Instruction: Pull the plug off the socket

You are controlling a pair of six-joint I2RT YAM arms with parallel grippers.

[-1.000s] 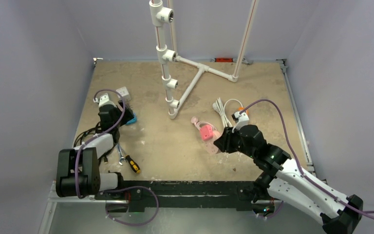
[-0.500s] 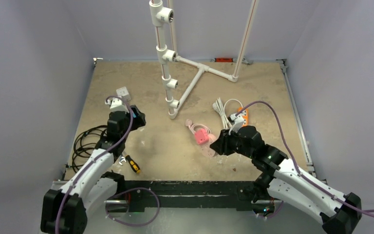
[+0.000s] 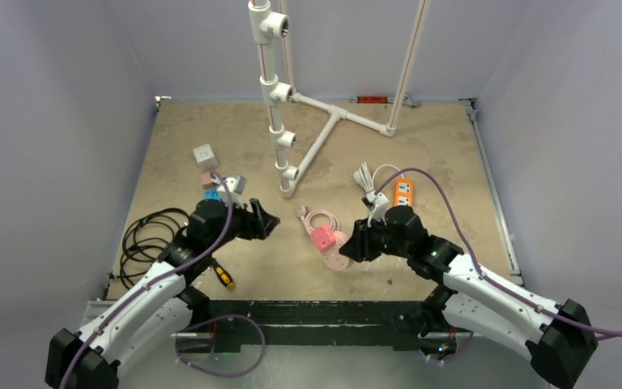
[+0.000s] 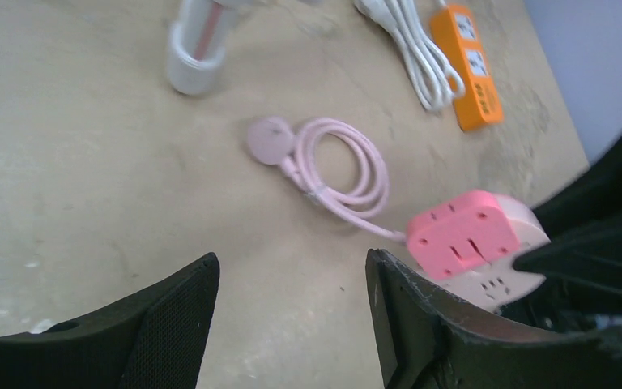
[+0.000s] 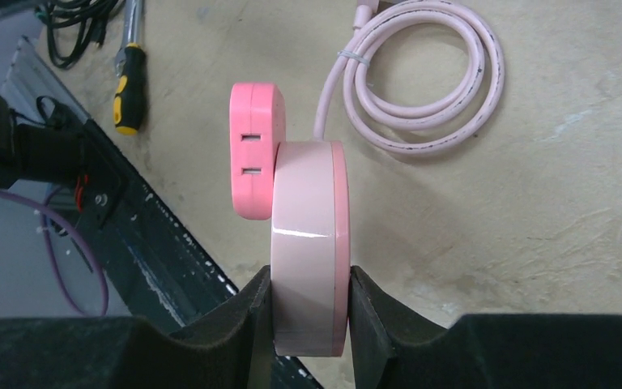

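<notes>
Clamping the round pale-pink socket by its two flat faces, the right jaws hold it on edge over the surface, near the middle of the near edge. The darker pink plug sits in one face, just beyond the pad on that side. The left jaws stand apart and empty, short of the plug, with it showing off to the right of their pads. The main risk is a poor bite: the plug looks blocky and smooth, so a hold on one corner could slide off under the pull. A pull off the pins' line could bind them or wrench the socket from the right jaws, which cover only part of it. The left jaws could also knock the right ones, so close to the plug.
</notes>
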